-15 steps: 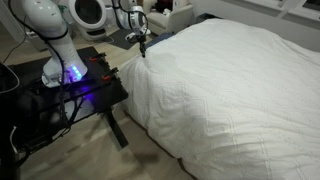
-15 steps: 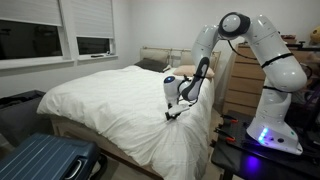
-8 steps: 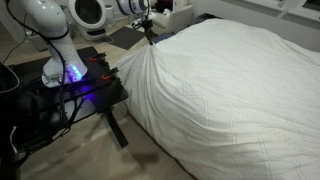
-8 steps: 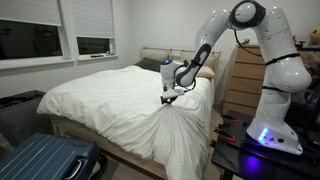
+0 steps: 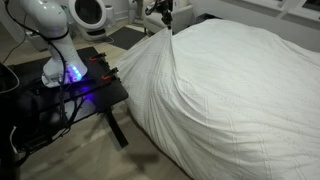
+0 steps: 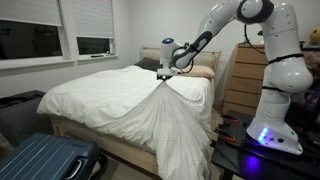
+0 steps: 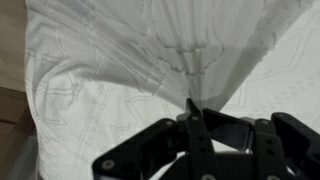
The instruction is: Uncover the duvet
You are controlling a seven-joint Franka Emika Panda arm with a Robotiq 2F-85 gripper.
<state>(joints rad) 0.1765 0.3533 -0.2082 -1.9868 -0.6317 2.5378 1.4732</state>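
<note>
The duvet (image 5: 240, 90) is a big puffy white quilted cover over the whole bed; it also shows in the other exterior view (image 6: 110, 100) and fills the wrist view (image 7: 150, 50). My gripper (image 5: 165, 17) is shut on a pinched fold of the duvet's edge and holds it raised above the bed, so the cloth hangs in a tent-shaped ridge below it. It shows high over the bed. In the wrist view the black jaws (image 7: 192, 112) clamp the gathered cloth.
A black robot stand (image 5: 70, 85) with a blue light sits beside the bed. A blue suitcase (image 6: 40, 160) lies on the floor. A wooden dresser (image 6: 240, 80) and a pillow (image 6: 200, 72) are at the bed's head. Windows (image 6: 60, 40) are behind.
My gripper has risen and moved toward the bed's head with the duvet edge in it. The cloth is pulled up into a taller ridge.
</note>
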